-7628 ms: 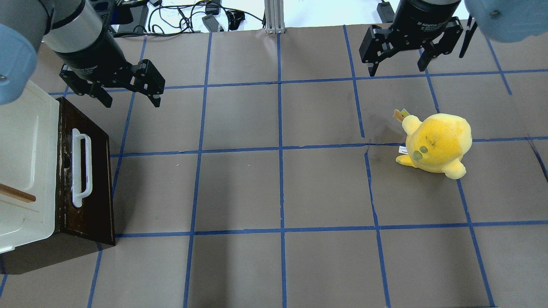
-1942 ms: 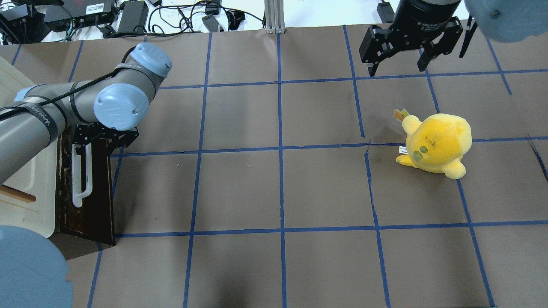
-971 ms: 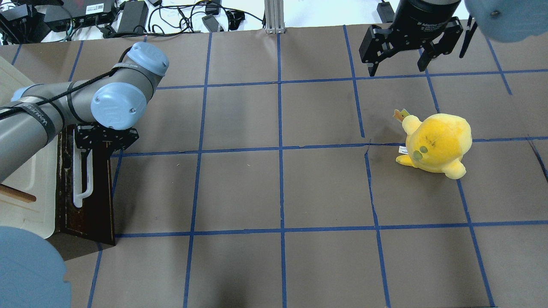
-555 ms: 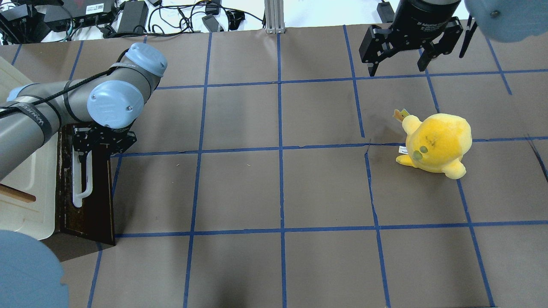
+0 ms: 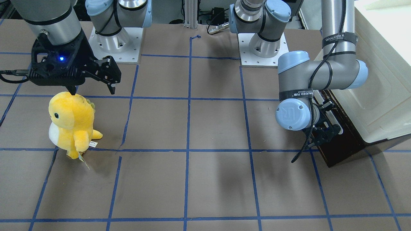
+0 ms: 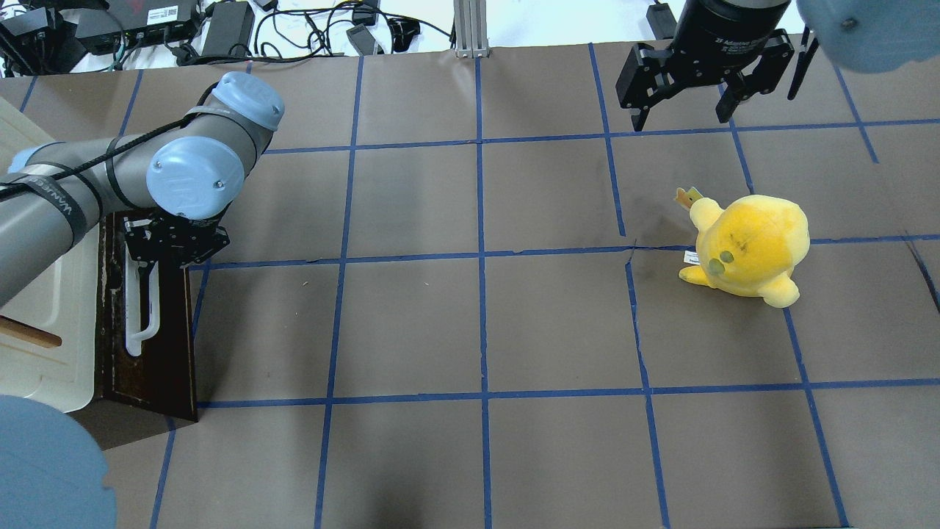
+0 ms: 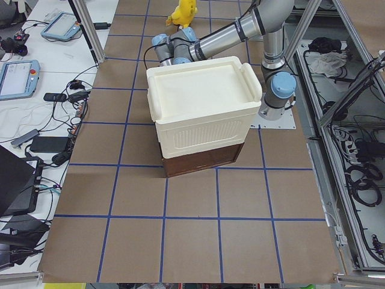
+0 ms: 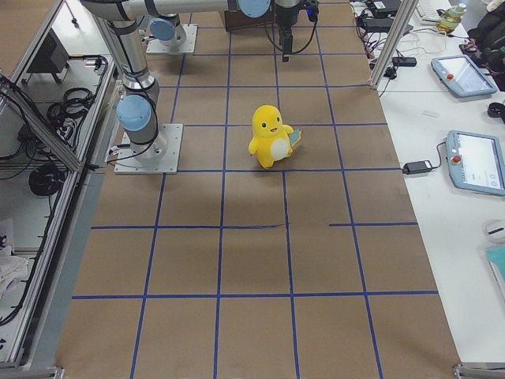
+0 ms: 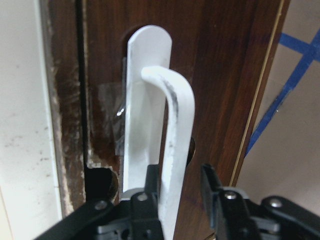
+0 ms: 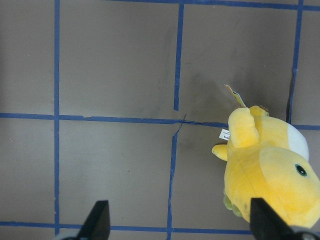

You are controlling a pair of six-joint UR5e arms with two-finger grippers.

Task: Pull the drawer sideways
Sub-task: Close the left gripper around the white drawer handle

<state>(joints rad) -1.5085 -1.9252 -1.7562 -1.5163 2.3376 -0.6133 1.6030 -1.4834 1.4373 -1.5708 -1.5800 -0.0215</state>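
Note:
The dark brown drawer [image 6: 165, 330] sits closed under the cream-white cabinet [image 6: 44, 294] at the table's left edge, its front facing the table's middle. Its white bar handle [image 6: 132, 308] runs along the front. My left gripper [image 6: 150, 257] is at the handle's far end. In the left wrist view the handle [image 9: 170, 115] stands between the two fingers of the left gripper [image 9: 179, 172], with a gap on one side, so the gripper is open around it. My right gripper [image 6: 683, 117] hangs open and empty over the far right of the table.
A yellow plush toy [image 6: 749, 246] stands on the right half of the table, below the right gripper. Cables and power bricks [image 6: 220, 29] lie beyond the table's far edge. The brown mat has a blue tape grid.
My left arm has come down from above the table to the drawer handle. Over the last second its gripper has been closing around the handle. The drawer and right arm have not moved.

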